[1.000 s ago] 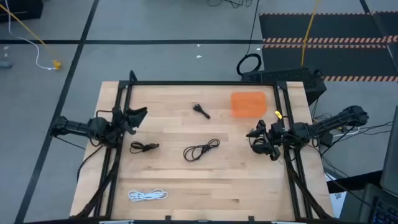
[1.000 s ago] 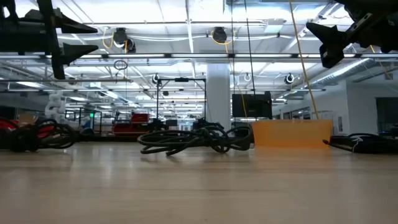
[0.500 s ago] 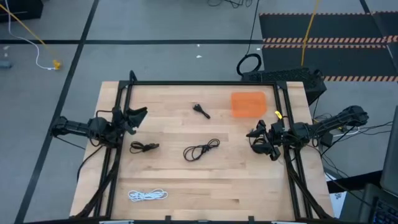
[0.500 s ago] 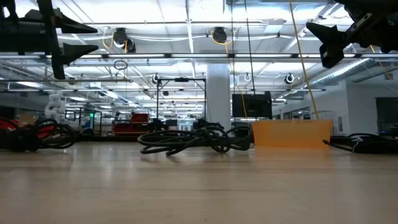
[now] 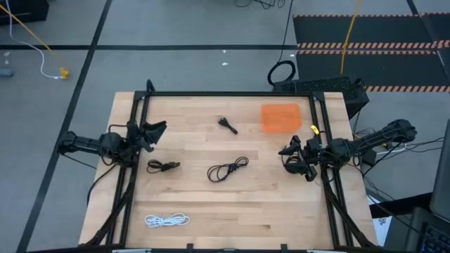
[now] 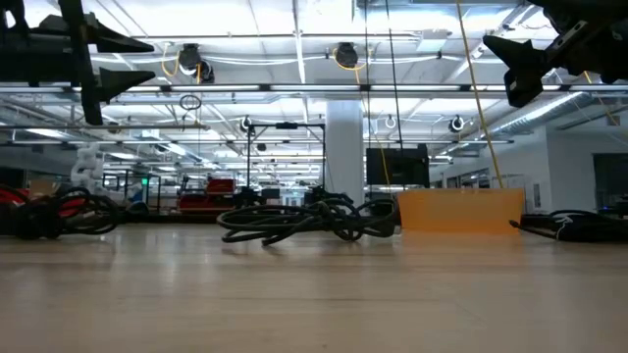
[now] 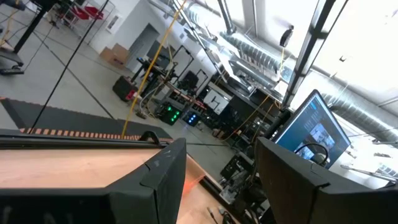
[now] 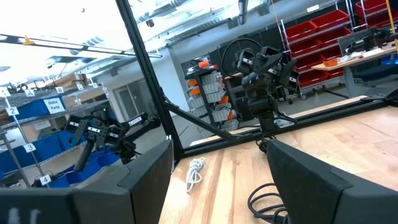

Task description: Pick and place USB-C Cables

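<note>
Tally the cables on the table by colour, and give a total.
Black cables: 4 — one small bundle, one near the left gripper, one loose coil mid-table, one under the right gripper
White cables: 1
Total: 5

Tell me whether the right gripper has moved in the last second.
No. In the high view the right gripper sits in the same spot, just below the orange tray near the table's right edge, open and empty.

On the desk (image 5: 274,204), a pad (image 5: 281,117) lies back right, one cable (image 5: 227,125) left of it, three cables (image 5: 228,169) (image 5: 162,166) mid-desk, another cable (image 5: 167,221) front left.
</note>
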You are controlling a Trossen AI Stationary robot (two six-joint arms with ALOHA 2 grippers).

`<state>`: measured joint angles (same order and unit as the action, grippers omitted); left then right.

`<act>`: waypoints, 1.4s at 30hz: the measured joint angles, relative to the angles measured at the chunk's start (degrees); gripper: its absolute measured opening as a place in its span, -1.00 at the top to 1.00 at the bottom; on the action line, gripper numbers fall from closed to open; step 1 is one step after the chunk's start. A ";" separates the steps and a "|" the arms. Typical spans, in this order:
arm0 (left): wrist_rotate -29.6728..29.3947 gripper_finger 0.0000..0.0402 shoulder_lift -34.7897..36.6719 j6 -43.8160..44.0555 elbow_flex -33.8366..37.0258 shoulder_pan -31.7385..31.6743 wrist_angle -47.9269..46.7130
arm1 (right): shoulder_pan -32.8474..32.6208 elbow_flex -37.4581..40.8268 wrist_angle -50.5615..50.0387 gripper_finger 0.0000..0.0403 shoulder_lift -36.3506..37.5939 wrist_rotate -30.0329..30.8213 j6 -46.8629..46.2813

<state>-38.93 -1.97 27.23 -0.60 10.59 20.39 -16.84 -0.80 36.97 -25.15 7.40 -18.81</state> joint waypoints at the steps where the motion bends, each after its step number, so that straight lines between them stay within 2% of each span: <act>1: -0.01 0.04 -0.01 -0.01 0.00 -0.02 0.00 | 0.00 0.00 0.02 -0.26 0.02 0.00 0.00; 42: 0.01 0.04 0.00 -2.68 0.00 -0.01 0.00 | -0.02 -0.01 0.01 -0.26 0.02 0.01 0.00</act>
<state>-38.92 -1.96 24.56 -0.60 10.58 20.39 -16.86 -0.81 36.98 -25.12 7.41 -18.81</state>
